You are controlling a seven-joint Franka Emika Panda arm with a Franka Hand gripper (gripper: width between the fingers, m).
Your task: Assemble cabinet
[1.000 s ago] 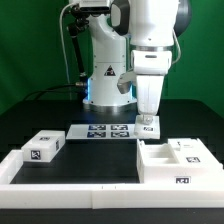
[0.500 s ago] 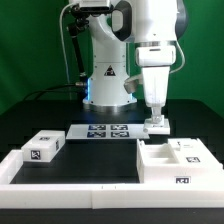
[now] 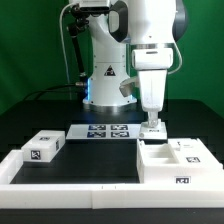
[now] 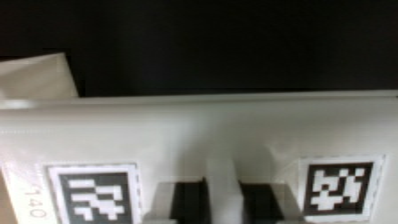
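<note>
My gripper [image 3: 151, 119] is shut on a small white cabinet panel [image 3: 152, 129] with a tag and holds it just above the far-left corner of the open white cabinet box [image 3: 176, 166], at the exterior view's right. In the wrist view the panel [image 4: 214, 130] fills the lower half and shows two tags. The dark fingers [image 4: 189, 203] clamp a white strip of it, with the gripper [image 4: 226, 205] at the picture's lower edge. Another tagged white cabinet part [image 3: 42, 148] lies at the exterior view's left.
The marker board [image 3: 100, 131] lies flat in front of the robot base. A long white border rail [image 3: 70, 176] runs along the front and wraps the left side. The table top is black.
The gripper with the panel swung toward the exterior view's right, then came back a little to the left and slightly lower, closer to the cabinet box.
</note>
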